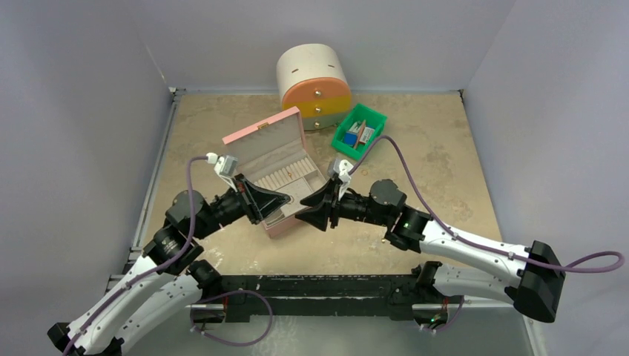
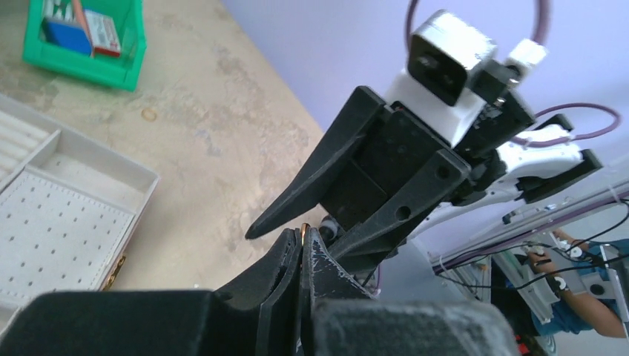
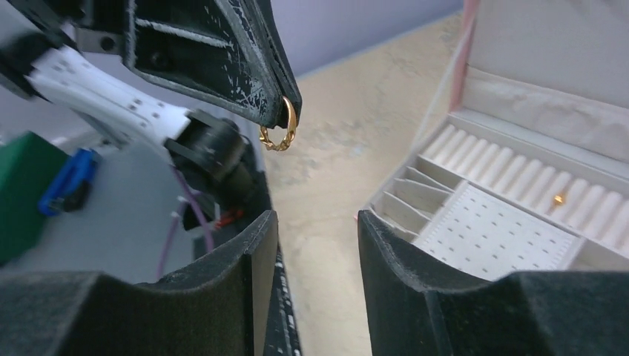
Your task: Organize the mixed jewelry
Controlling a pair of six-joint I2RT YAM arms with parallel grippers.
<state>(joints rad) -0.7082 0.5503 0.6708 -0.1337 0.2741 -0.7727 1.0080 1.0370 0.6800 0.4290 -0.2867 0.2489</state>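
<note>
Gold ring (image 3: 280, 127) clamped in tips of L gripper (image 2: 303, 236), R gripper (image 3: 315, 219) facing it, jaws apart, holding nothing, beside box (image 3: 549, 52).

bin (image 1: 371, 113) right of box (image 1: 271, 152), small boxes and a stick-like thing inside

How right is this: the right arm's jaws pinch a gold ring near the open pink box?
Wrong arm: the left arm's jaws pinch the ring near the open pink box; the right jaws are open. The right wrist view shows it.
</note>
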